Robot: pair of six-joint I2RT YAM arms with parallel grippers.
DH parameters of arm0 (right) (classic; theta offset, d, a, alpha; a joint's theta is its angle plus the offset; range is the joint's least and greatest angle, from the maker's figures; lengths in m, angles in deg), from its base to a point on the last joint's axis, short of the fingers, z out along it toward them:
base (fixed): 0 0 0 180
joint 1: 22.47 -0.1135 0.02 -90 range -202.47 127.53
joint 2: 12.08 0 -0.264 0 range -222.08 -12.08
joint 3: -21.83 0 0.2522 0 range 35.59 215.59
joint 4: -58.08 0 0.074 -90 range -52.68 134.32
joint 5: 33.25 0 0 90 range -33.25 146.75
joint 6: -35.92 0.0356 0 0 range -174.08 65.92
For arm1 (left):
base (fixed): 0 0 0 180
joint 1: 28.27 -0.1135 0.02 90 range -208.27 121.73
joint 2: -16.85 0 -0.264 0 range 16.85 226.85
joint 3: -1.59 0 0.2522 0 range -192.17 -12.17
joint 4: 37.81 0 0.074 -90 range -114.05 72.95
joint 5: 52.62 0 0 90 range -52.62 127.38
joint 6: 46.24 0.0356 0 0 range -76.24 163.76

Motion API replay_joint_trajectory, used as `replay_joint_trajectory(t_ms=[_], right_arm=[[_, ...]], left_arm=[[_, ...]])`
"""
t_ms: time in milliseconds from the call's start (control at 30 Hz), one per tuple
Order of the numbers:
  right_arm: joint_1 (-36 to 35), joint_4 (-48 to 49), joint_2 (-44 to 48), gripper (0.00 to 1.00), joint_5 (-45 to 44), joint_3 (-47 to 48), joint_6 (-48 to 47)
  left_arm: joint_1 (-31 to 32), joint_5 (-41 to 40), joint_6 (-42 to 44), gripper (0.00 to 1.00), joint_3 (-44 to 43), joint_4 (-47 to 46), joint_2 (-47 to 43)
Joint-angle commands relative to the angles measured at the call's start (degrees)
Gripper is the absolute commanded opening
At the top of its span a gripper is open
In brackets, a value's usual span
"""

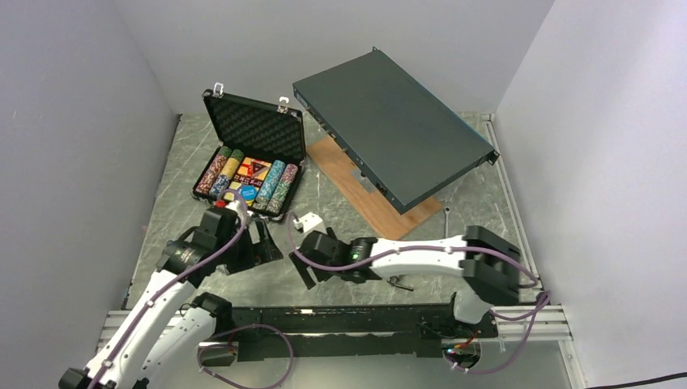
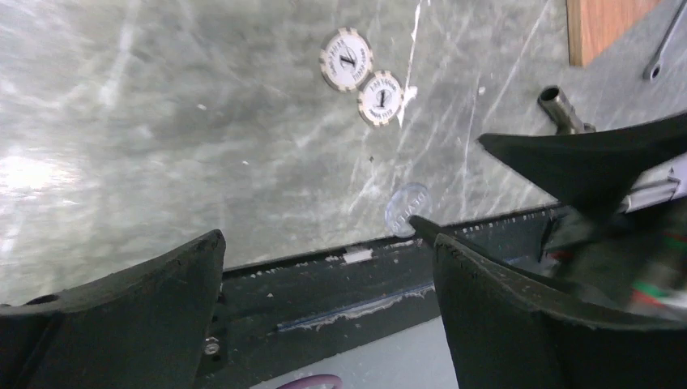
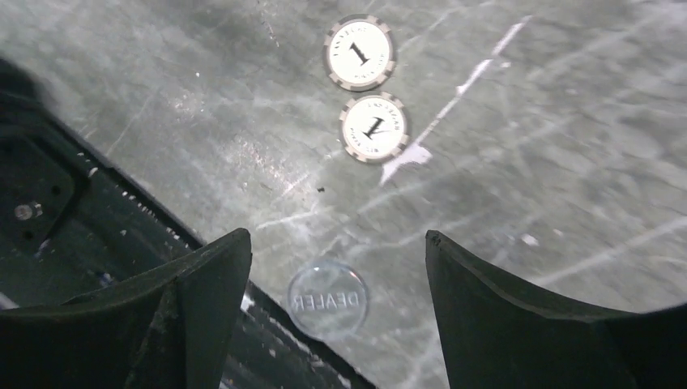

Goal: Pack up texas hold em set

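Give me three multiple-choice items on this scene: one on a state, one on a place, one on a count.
1. The small black briefcase with grey foam is: A latched shut; B open; C upside down.
2. The clear round DEALER button lies: A inside the briefcase; B on the briefcase lid; C on the grey marble table, at its edge.
3. White round chips marked 1 lying loose on the table: A two; B one; C four.
Key: B, the lid stands up with its foam showing; C, it rests flat on the marble at the edge; A, two lie side by side.
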Motion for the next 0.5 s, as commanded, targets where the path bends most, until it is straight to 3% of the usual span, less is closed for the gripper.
replay_joint_trajectory(t_ms=[0, 267, 467], right_arm=[[0.2, -0.6, 11.3, 0.81, -6.2, -5.1, 0.9], [1.5, -2.4, 30.0, 0.82, -11.5, -15.7, 2.7], [2.8, -3.1, 39.2, 0.85, -14.2, -19.3, 1.8]], left_arm=[[4.6, 6.8, -5.0, 0.99, 3.9, -9.8, 2.9], [30.8, -5.9, -12.2, 0.99, -1.1, -13.1, 20.4], [42.1, -11.7, -12.1, 0.99, -10.7, -9.6, 36.6]])
